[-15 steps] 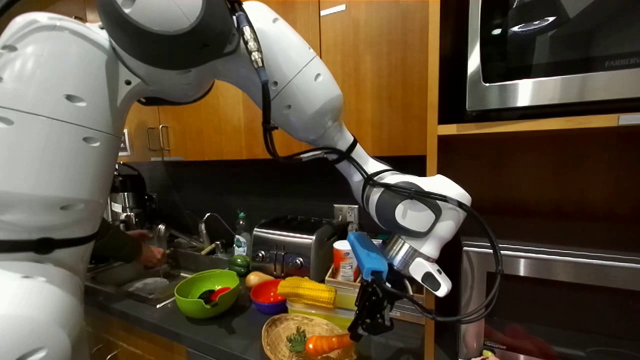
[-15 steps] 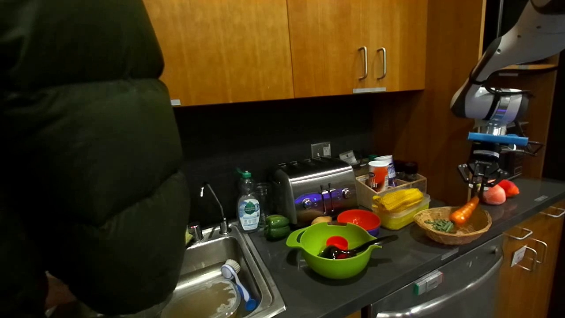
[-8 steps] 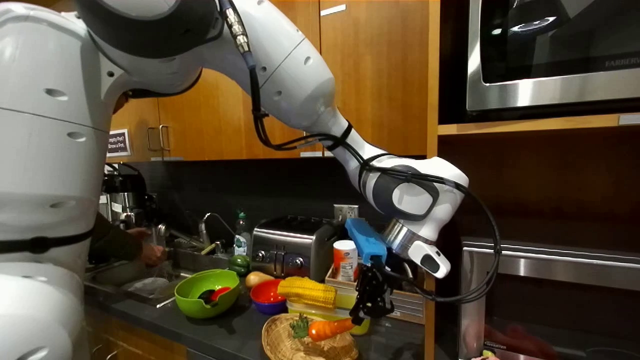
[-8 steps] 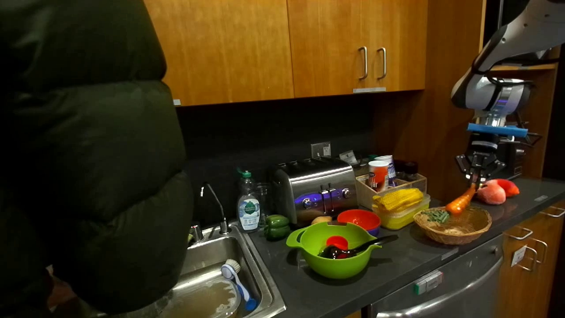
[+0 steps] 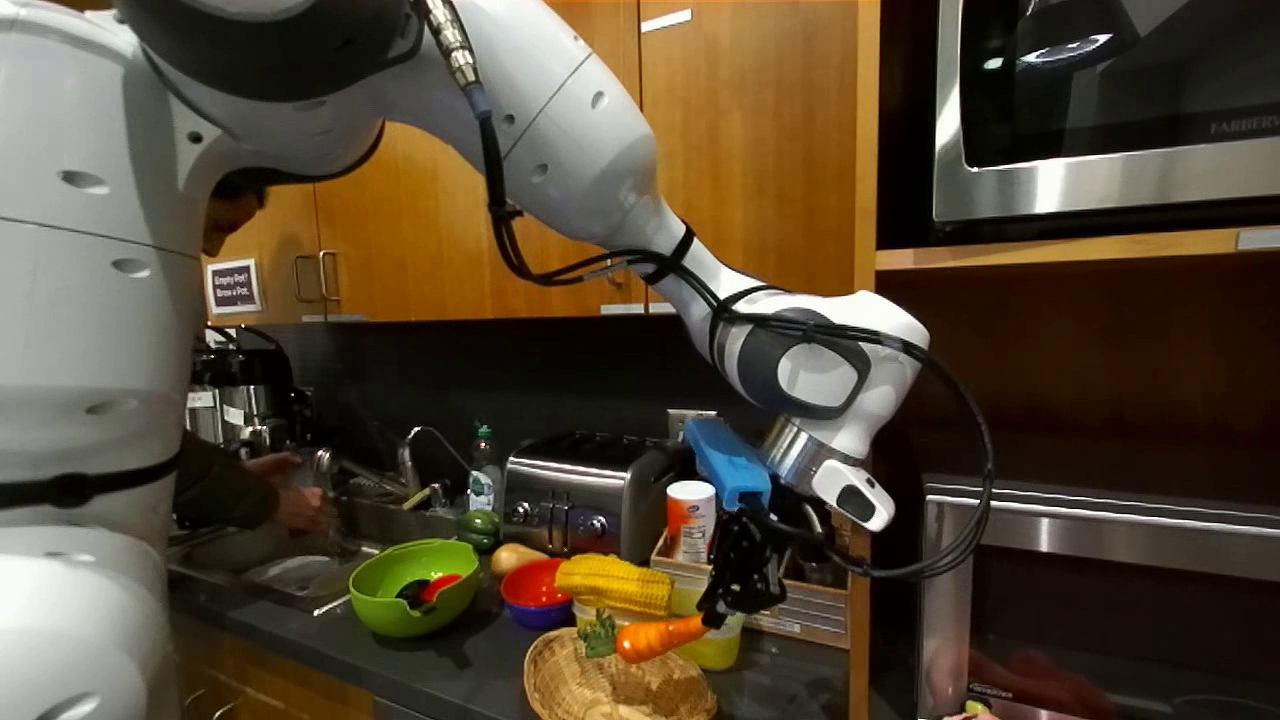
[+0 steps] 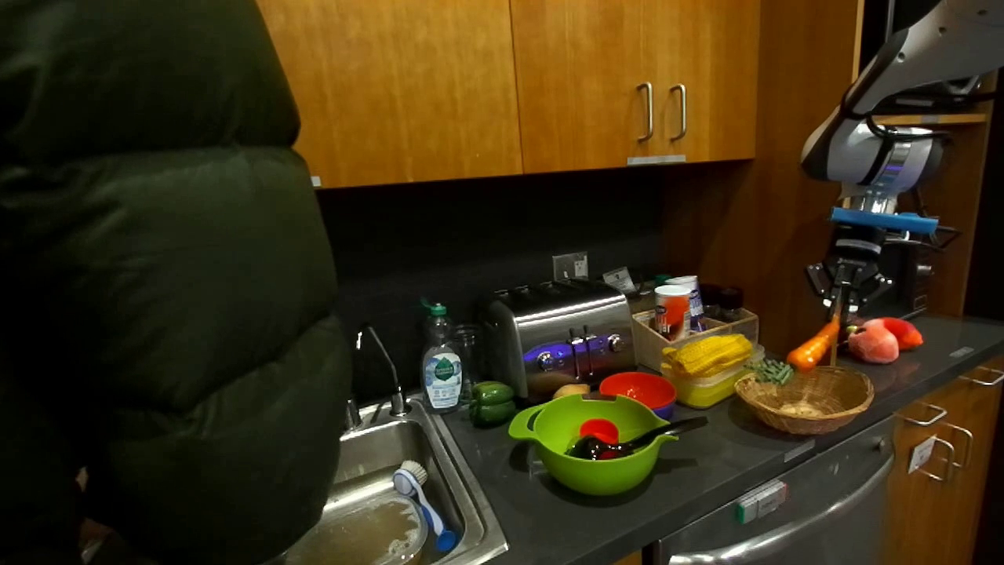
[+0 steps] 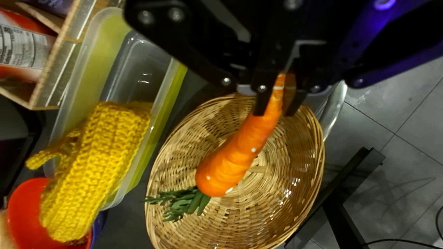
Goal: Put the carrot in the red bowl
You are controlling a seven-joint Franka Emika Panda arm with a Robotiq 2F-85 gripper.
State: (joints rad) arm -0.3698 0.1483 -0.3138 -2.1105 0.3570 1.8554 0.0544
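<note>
the carrot (image 7: 237, 152) is held in the air above the wicker basket (image 6: 831, 420), tilted, its leafy end lower than its thin tip. the tip is pinched by the gripper (image 7: 277, 103), whose fingers are pressed against it from both sides. the basket is set along the front edge of the bench (image 6: 549, 526), over a steel appliance front (image 6: 839, 475).

farther in from that edge, a plastic tub (image 6: 710, 394) is placed just beside the basket, and a yellow knitted item (image 7: 93, 166) is laid on it. next to the tub, toward the sink edge, the red bowl (image 6: 639, 386) is nested in a blue-purple bowl (image 5: 540, 615), apart from the carrot. in the wrist view part of the red bowl is covered by the knitted item; whether the two are touching cannot be told.

nearer the sink (image 6: 464, 486) and the front edge, a lime-green bowl (image 6: 600, 475) is set down, with a black utensil (image 6: 655, 433) and a small red thing (image 6: 598, 430) held in it. along the back edge, a toaster (image 6: 569, 326) is stood between a wooden box (image 6: 648, 349) and a soap bottle (image 6: 441, 373). in an exterior view, part of the sink is hidden by a dark padded jacket (image 6: 172, 314).
</note>
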